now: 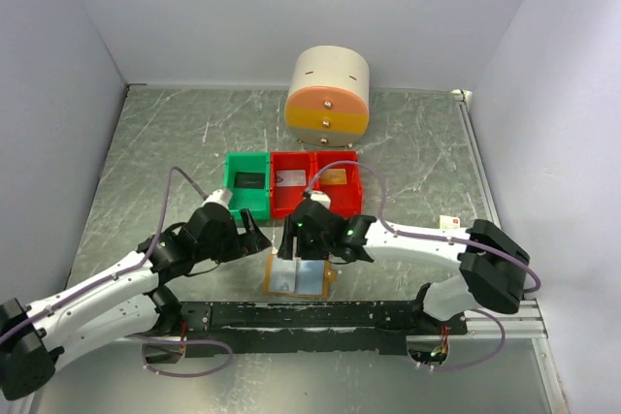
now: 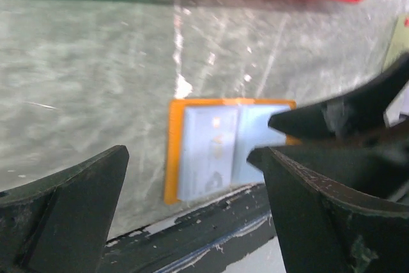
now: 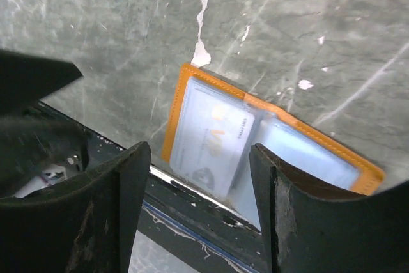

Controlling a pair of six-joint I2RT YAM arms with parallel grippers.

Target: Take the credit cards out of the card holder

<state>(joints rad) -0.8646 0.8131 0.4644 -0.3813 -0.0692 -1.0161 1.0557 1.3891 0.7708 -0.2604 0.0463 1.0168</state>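
The card holder lies open and flat by the table's front edge, orange rim around pale blue pockets. A pale card sits inside its left pocket. A grey-silver card and a gold-orange card lie in the red bin. My left gripper hovers open just left of the holder, holding nothing. My right gripper hangs open above the holder's far edge, with nothing between its fingers.
A green bin with a dark card stands left of the red bin. A round cream and orange drawer unit stands at the back. A black rail runs along the front edge, right by the holder. A small white tag lies at right.
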